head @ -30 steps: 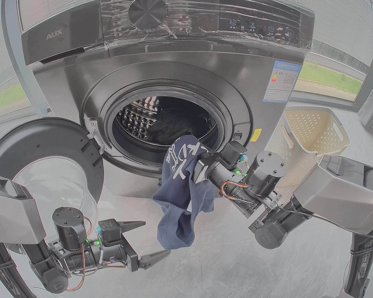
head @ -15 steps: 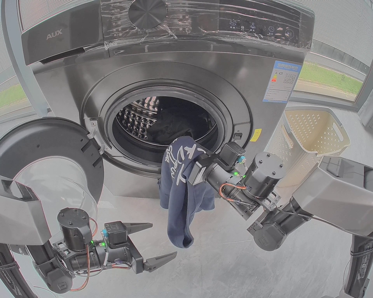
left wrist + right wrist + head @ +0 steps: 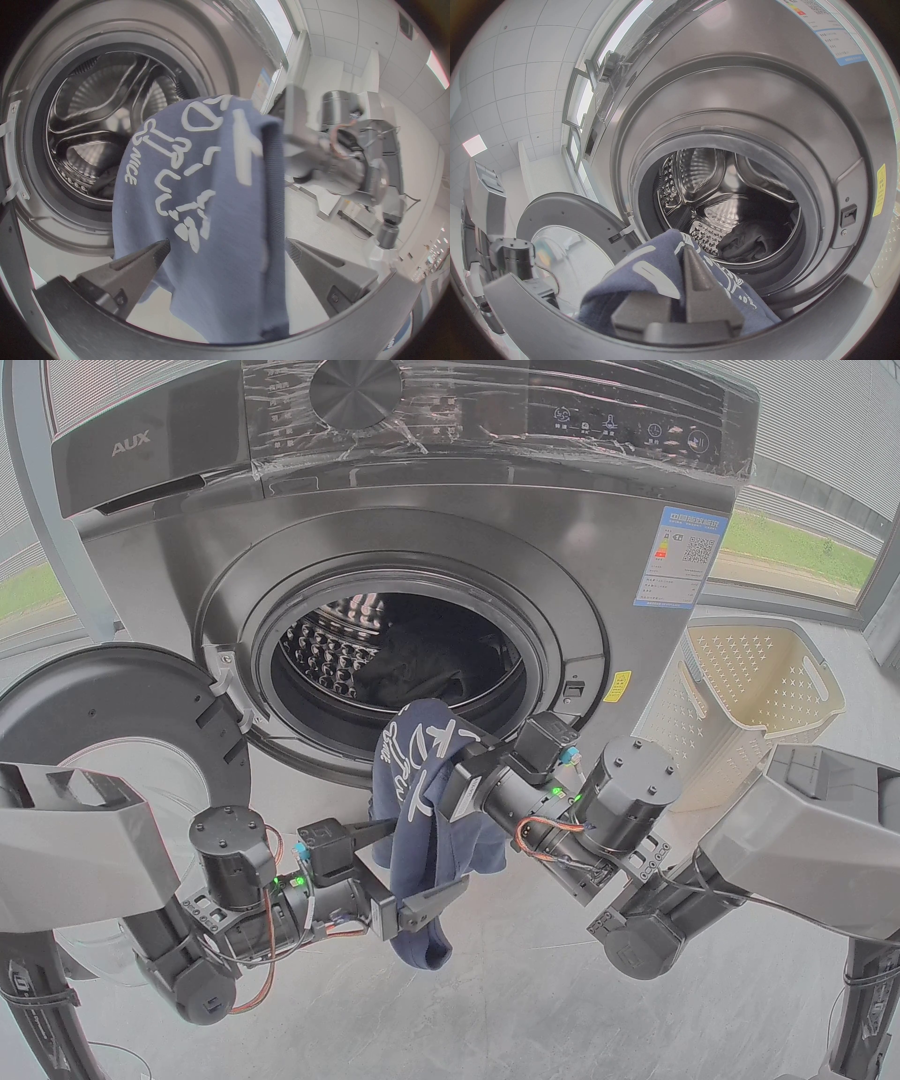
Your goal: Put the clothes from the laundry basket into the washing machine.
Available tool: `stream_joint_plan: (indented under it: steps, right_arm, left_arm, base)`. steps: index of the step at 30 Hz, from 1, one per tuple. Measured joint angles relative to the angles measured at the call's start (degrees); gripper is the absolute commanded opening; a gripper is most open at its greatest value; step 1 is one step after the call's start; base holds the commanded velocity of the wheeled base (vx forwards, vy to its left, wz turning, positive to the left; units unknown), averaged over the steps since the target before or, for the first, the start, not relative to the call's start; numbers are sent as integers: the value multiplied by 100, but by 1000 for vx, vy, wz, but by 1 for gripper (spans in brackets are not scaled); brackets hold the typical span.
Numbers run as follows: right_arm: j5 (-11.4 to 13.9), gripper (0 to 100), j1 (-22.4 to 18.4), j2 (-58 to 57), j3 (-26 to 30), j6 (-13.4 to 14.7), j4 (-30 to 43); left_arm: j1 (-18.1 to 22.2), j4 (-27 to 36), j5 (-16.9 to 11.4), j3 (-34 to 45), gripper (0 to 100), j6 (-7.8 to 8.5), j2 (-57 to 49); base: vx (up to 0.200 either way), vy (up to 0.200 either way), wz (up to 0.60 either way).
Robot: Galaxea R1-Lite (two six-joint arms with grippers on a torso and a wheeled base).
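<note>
The right claw [image 3: 457, 780] pinches a navy shirt [image 3: 422, 829] that hangs just in front of the washing machine [image 3: 394, 519] opening. The left claw [image 3: 427, 854] is spread, with 1 finger on each side of the shirt's lower part. 1 dark garment [image 3: 422, 660] lies in the drum. The laundry basket [image 3: 750, 688] stands to the right of the machine.

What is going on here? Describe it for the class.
The right gripper is shut on a navy garment with white lettering, holding it at the open mouth of the washing machine; most of the cloth hangs below the opening. The left gripper has its fingers open on either side of the cloth. A dark item lies inside the drum. The laundry basket sits beside the machine.
</note>
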Motion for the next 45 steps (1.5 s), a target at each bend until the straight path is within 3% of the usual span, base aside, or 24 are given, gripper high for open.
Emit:
stream_joint_plan:
  steps: [13,28,29,33,39,45]
  right_arm:
    - [2,0,276,-297,534,6,-5]
    - [0,0,544,-523,664,52,-10]
    - [0,0,544,-525,664,52,-10]
    - [-4,0,544,-532,672,61,-7]
    - [-4,0,542,-547,708,80,-10]
    - [-6,0,435,-558,724,112,-16]
  left_arm:
    - [402,5,412,-1262,100,-17,878]
    - [449,2,466,-1696,100,-17,1390]
    - [449,2,472,-1725,0,-17,1404]
    - [444,-1,589,-1858,0,-66,1475]
    - [435,-1,745,-2100,0,-388,1509]
    - [441,7,780,-2105,0,-451,1434]
  base:
    - [0,0,0]
    - [0,0,0]
    - [0,0,0]
    - [0,0,0]
    - [0,0,0]
    - [0,0,0]
